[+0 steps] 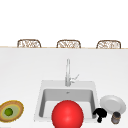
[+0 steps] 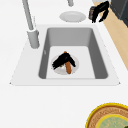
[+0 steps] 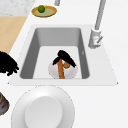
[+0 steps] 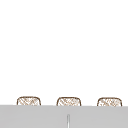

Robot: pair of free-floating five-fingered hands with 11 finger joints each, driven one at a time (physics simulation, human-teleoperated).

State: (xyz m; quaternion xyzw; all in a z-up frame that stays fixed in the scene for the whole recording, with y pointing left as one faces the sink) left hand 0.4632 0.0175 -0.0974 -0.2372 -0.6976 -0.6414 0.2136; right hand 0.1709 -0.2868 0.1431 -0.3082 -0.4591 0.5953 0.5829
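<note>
Down in the sink [image 2: 100, 53], my left hand [image 2: 62, 60] rests over a small white plate [image 2: 75, 65]. Its fingers are spread, fairly straight, across the upper end of an orange carrot [image 2: 68, 69] on that plate. From the right side the same hand [image 3: 65, 57] covers the carrot [image 3: 60, 72], with a small brown piece [image 3: 67, 65] beside it. My right hand [image 1: 100, 114] hovers over the counter right of the sink. Its fingers are loosely curved, with a gap to a dark jar [image 1: 115, 117]. That hand [image 2: 99, 11] holds nothing.
A big red ball [image 1: 67, 114] covers the sink's front in the front view. A white plate [image 1: 113, 103] lies right of the sink. At the left stands a yellow-rimmed bowl [image 1: 17, 110] with a lime [image 1: 9, 111]. The tap [image 1: 68, 72] rises behind the basin.
</note>
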